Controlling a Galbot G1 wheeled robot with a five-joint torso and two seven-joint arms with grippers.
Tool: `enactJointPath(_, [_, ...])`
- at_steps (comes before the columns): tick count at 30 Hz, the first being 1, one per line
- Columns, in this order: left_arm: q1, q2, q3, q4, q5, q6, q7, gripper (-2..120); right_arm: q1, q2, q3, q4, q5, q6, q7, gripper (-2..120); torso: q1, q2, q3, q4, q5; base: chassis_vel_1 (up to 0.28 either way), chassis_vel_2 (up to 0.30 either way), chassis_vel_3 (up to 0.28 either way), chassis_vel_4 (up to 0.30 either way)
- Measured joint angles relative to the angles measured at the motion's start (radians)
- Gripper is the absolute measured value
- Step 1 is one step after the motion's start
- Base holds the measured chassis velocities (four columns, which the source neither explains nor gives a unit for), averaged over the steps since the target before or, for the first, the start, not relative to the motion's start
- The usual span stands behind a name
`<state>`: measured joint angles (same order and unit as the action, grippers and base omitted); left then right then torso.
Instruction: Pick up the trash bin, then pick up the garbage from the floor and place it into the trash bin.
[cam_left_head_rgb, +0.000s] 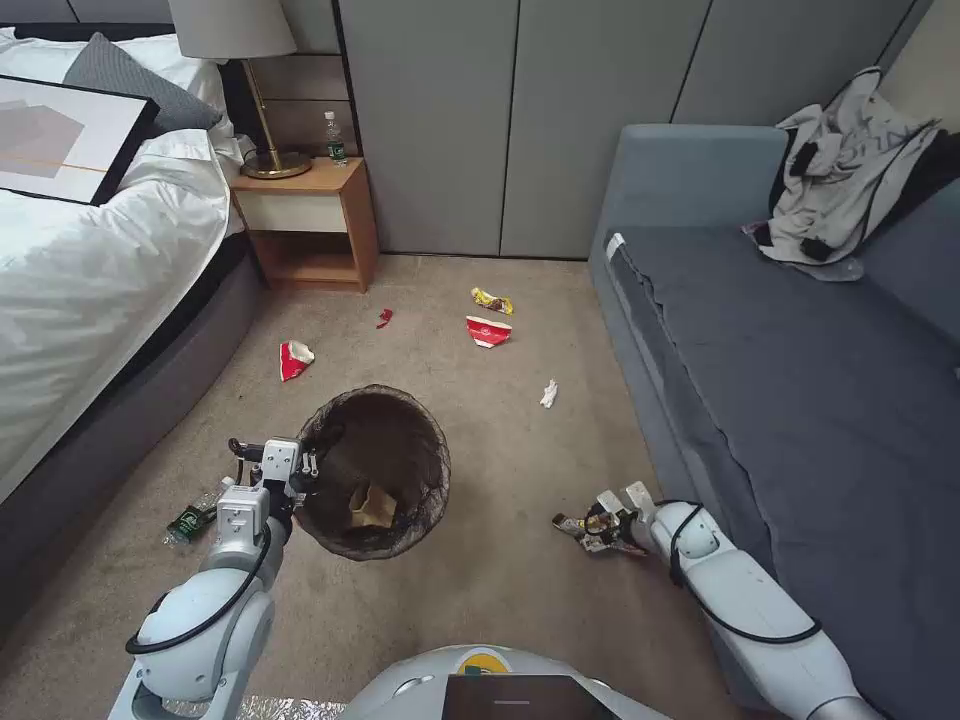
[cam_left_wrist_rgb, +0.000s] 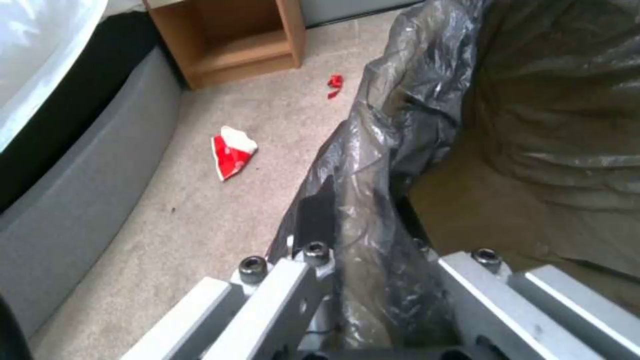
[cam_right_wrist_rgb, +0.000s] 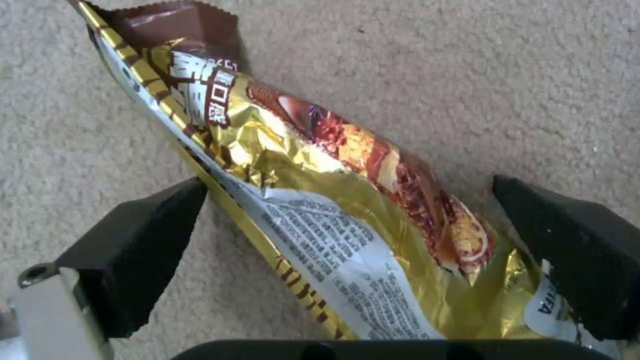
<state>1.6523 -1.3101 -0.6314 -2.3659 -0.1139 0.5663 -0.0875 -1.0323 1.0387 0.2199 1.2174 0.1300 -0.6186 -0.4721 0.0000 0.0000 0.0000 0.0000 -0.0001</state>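
Gold-and-brown snack wrapper (cam_right_wrist_rgb: 320, 200), red-and-white carton (cam_left_head_rgb: 488, 331), dark-bagged trash bin (cam_left_head_rgb: 375, 470), beige carpet (cam_left_head_rgb: 500, 600).

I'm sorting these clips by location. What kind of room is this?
Most likely a bedroom, perhaps in a hotel: a bed with white bedding, a wooden nightstand carrying a lamp, and a grey sofa on carpeted floor.

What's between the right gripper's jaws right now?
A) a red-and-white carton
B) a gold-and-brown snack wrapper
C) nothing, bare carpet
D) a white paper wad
B: in the right wrist view the gold-and-brown snack wrapper lies on the carpet between the right gripper's open jaws, one black pad on each side; the head view puts that gripper low on the floor beside the sofa.
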Motion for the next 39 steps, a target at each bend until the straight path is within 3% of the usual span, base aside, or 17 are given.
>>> enactJointPath(4, [0.000,-0.001,0.001,0.000,0.003,0.000,0.000,3,-0.002,0.000,0.002,0.002,-0.003,0.001,0.000,93,0.000,0.000,0.000,-0.0002,-0.0009,0.000,0.000,0.000,0.000])
enactJointPath(8, [0.000,-0.002,0.005,0.000,0.005,0.000,0.000,3,-0.005,0.000,0.005,0.004,-0.003,0.005,0.002,75,0.000,0.000,0.000,-0.0005,-0.0012,0.000,0.000,0.000,0.000])
enactJointPath(14, [0.001,-0.002,0.004,0.000,0.006,0.000,0.000,3,-0.008,0.000,0.008,0.007,-0.002,0.005,0.003,59,0.000,0.000,0.000,-0.0001,-0.0008,0.000,0.000,0.000,0.000])
enactJointPath(19, [0.000,0.000,0.005,0.000,0.006,0.000,0.000,3,-0.013,0.003,0.011,0.016,0.003,0.004,0.002,36,0.000,0.000,0.000,0.0003,0.0000,0.000,0.000,0.000,0.000])
enactJointPath(21, [-0.001,0.000,0.005,0.000,0.006,0.000,0.000,3,-0.014,0.003,0.012,0.016,0.005,0.004,0.002,33,0.000,0.000,0.000,0.0002,0.0001,0.000,0.000,0.000,0.000])
enactJointPath(23, [-0.001,0.001,0.006,0.000,0.005,-0.001,0.000,3,-0.016,0.009,0.014,0.016,0.007,0.004,0.002,21,0.000,0.000,0.000,0.0003,0.0004,0.000,0.000,0.000,0.000])
enactJointPath(25, [-0.001,0.001,0.006,0.000,0.005,-0.001,0.000,3,-0.016,0.011,0.015,0.016,0.008,0.004,0.002,21,0.000,0.000,0.000,0.0002,0.0004,0.000,0.000,0.000,0.000])
enactJointPath(29, [-0.001,0.004,0.006,-0.002,0.004,-0.001,0.000,3,-0.023,0.021,0.026,0.017,0.008,0.008,0.003,0,0.000,0.000,0.000,0.0002,0.0006,0.000,0.000,0.000,0.000])
enactJointPath(39, [-0.001,0.005,0.008,-0.007,0.003,-0.001,0.000,3,-0.065,0.030,0.078,0.101,0.037,0.037,0.053,0,0.000,0.000,0.000,0.0006,0.0010,0.000,0.000,0.000,0.000])
